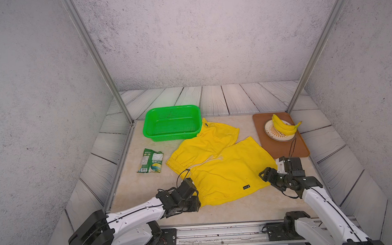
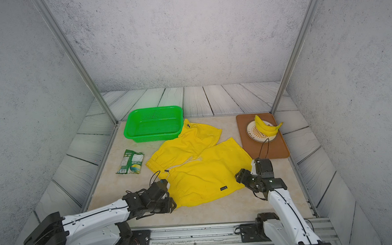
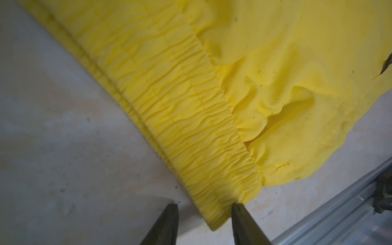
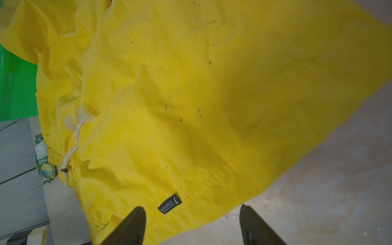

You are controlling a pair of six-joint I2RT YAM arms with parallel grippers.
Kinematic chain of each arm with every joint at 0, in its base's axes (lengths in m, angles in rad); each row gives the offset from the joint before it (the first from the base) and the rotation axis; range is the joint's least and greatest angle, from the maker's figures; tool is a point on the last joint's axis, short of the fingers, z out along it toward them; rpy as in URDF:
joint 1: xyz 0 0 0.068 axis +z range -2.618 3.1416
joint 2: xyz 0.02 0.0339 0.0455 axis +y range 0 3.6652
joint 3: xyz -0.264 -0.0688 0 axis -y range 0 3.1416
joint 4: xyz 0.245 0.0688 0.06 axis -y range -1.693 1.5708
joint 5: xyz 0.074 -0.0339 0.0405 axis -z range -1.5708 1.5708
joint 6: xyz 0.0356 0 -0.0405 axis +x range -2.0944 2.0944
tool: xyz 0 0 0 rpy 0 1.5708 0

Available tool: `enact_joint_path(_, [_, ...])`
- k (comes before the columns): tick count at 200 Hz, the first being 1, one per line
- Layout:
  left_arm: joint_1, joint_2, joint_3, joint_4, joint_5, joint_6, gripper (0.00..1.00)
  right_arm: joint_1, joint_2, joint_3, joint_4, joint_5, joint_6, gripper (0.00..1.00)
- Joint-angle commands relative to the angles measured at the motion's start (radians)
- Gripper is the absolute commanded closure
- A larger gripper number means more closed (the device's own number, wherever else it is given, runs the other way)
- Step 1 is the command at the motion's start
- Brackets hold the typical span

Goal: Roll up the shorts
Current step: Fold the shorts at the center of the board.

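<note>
The yellow shorts (image 1: 218, 170) (image 2: 200, 171) lie spread flat mid-table, elastic waistband to the left and white drawstring (image 4: 73, 146) on top. My left gripper (image 1: 195, 202) (image 3: 204, 206) is low at the near end of the waistband (image 3: 180, 127). Its jaws stand apart with the waistband's corner between them, and one fingertip (image 3: 238, 209) touches the fabric. My right gripper (image 1: 265, 174) (image 4: 192, 209) is open at the near right leg hem, straddling the hem edge beside the small black label (image 4: 169, 204).
A green basket (image 1: 172, 107) stands at the back left, touching the far leg of the shorts. A green snack bag (image 1: 150, 160) lies left of the waistband. A brown tray (image 1: 281, 148) at the back right carries a plate (image 1: 270, 135) with bananas (image 1: 282, 125).
</note>
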Motion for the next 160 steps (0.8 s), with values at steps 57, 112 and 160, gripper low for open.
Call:
enact_joint_path(57, [-0.053,0.108,0.023,0.022,-0.116,-0.017,0.89,0.003,0.055,-0.013,0.039,0.028,-0.003,0.26])
enact_joint_path(112, [-0.051,-0.04,0.104,-0.229,-0.27,-0.006,1.0,0.002,0.067,0.015,-0.023,0.152,0.016,0.24])
enact_joint_path(160, [-0.051,-0.209,0.089,-0.324,-0.351,0.016,1.0,0.002,0.09,0.035,-0.058,0.281,0.067,0.23])
